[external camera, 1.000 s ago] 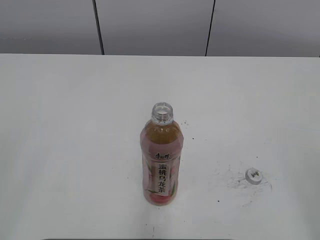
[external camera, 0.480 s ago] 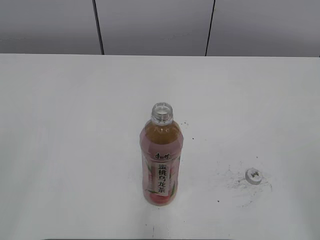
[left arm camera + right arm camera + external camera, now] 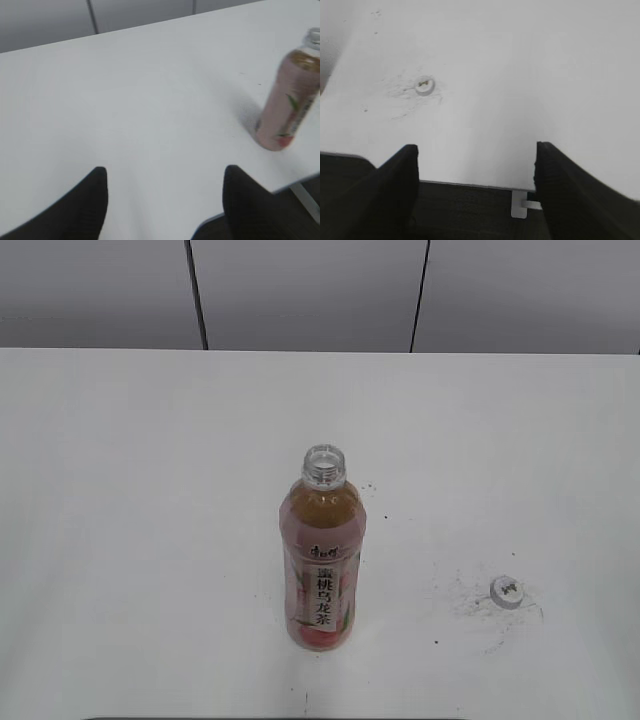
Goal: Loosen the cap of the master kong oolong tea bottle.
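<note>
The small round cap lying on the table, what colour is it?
White, with a dark logo on top; the small round plastic cap shows best in the exterior view.

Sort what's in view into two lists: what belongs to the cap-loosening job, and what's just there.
Belongs to the job:
- master kong oolong tea bottle, upright, neck open
- cap, off the bottle, lying on the table to its right
- left gripper and right gripper, both open and empty

Just there:
- white table
- dark scuff marks around the cap
</note>
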`<act>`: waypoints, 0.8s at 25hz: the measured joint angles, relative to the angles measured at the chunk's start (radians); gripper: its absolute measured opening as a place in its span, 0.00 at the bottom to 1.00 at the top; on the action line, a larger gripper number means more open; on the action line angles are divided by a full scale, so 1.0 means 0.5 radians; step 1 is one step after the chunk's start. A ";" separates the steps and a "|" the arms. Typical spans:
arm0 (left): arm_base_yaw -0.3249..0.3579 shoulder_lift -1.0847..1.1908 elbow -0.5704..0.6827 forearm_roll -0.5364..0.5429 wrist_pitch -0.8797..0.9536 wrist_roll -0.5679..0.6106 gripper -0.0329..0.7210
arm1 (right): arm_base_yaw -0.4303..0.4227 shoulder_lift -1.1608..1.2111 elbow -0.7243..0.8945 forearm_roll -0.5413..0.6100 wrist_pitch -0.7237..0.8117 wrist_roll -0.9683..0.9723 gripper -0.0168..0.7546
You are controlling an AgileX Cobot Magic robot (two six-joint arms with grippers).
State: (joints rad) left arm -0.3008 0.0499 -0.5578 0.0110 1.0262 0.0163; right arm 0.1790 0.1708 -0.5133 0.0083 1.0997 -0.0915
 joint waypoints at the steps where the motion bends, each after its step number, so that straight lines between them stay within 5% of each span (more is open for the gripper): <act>1: 0.108 0.000 0.000 0.000 0.000 0.000 0.62 | -0.101 0.000 0.000 0.000 0.000 0.000 0.73; 7: 0.518 -0.057 0.002 0.000 -0.002 0.001 0.62 | -0.475 -0.060 0.000 0.000 -0.004 0.001 0.73; 20: 0.454 -0.112 0.006 0.000 -0.002 0.001 0.62 | -0.381 -0.354 0.000 0.001 -0.002 0.001 0.73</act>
State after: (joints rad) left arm -0.0740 -0.0062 -0.5550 0.0110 1.0250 0.0170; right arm -0.0114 -0.0060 -0.5133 0.0087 1.0986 -0.0911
